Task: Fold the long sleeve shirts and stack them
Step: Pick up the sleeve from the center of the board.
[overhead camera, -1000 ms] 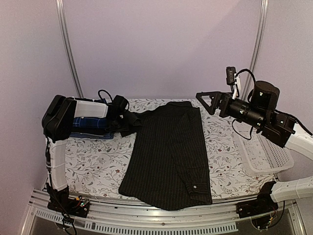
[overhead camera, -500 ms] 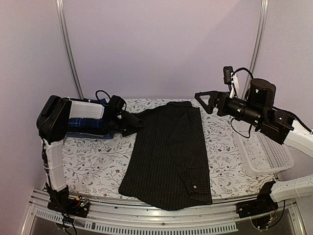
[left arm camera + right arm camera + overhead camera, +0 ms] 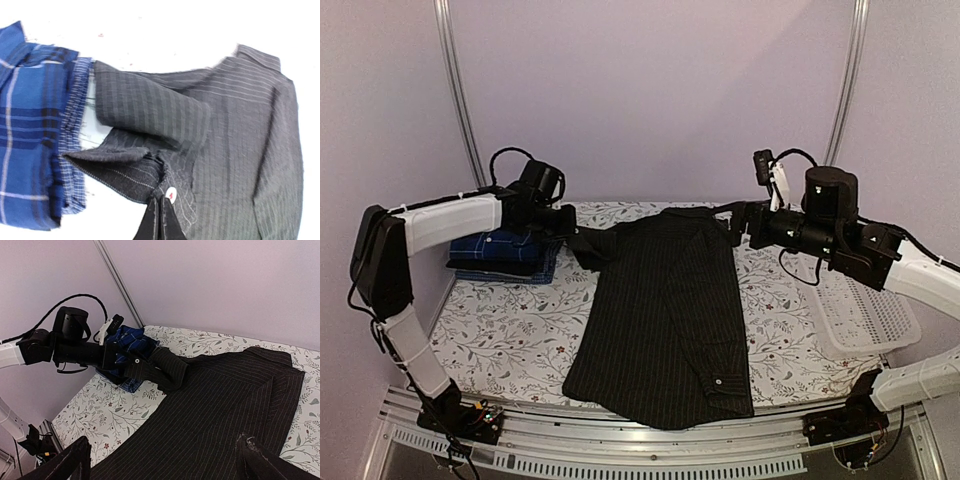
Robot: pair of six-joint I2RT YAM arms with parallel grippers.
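Note:
A black pinstriped long sleeve shirt [image 3: 665,320] lies flat across the middle of the table. Its left sleeve is folded and drawn out to the back left. My left gripper [image 3: 570,228] is shut on that sleeve's cuff, right by a white button [image 3: 170,194], and the pinched jaws [image 3: 160,205] show in the left wrist view. A folded blue plaid shirt [image 3: 505,255] lies at the back left, also seen beside the cuff [image 3: 30,140]. My right gripper [image 3: 735,222] is wide open and empty, hovering over the shirt's right shoulder [image 3: 225,410], its fingertips [image 3: 252,452] spread far apart.
A white mesh basket [image 3: 865,310] stands at the right edge under my right arm. The floral tablecloth [image 3: 510,340] shows left of the black shirt. Metal frame poles [image 3: 460,100] rise at the back corners.
My left arm has swung its elbow out to the left and raised the wrist, now holding the cuff. My right gripper has moved left and down toward the shirt's shoulder.

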